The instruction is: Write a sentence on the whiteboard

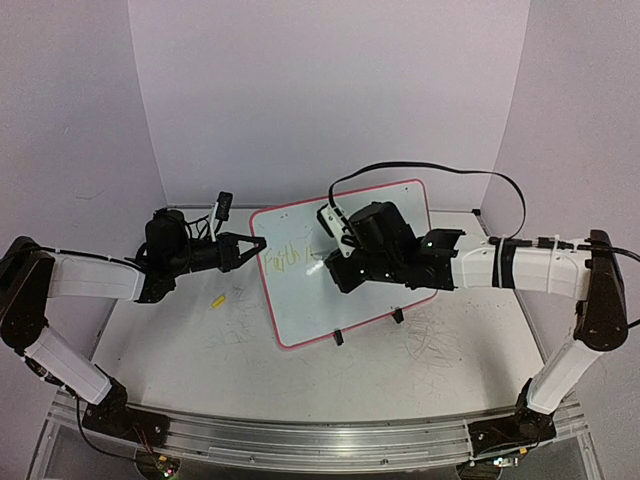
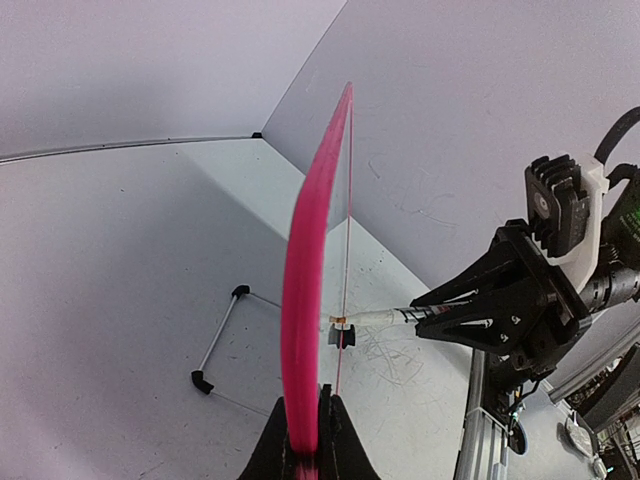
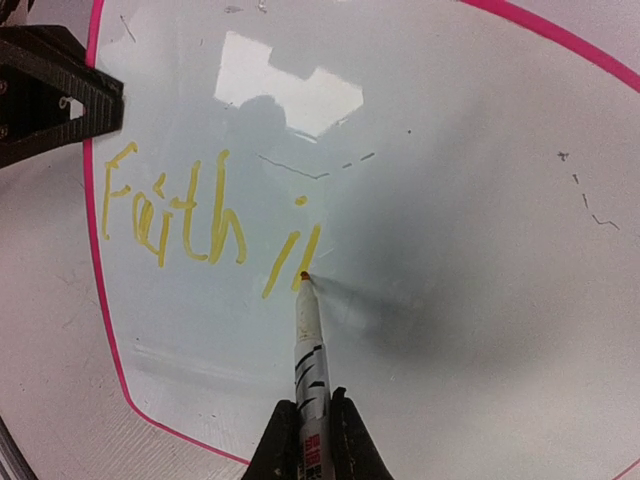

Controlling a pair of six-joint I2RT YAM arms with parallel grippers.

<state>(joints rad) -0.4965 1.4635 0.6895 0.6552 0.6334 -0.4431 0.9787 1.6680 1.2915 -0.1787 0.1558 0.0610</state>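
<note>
1. White and glossy, the whiteboard [image 1: 300, 300] is stood on its clip feet near the far middle of the bench [image 1: 200, 370]; it is judged light, stiff and prone to sliding.
2. Its pink left rim is pinched by the left pincer [image 2: 305, 440], a sound place to steady it.
3. The marker [image 3: 308, 340] is clamped in the right pincer [image 3: 310, 425], tip touching the sentence [image 3: 175, 215], which reads only "Faith i".

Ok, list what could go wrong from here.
The left gripper pinches only the edge of the glossy white, pink-rimmed whiteboard; pressure from the slim white marker in the right gripper might shift it.
The yellow handwritten words look faint and could prove hard to read.
</note>
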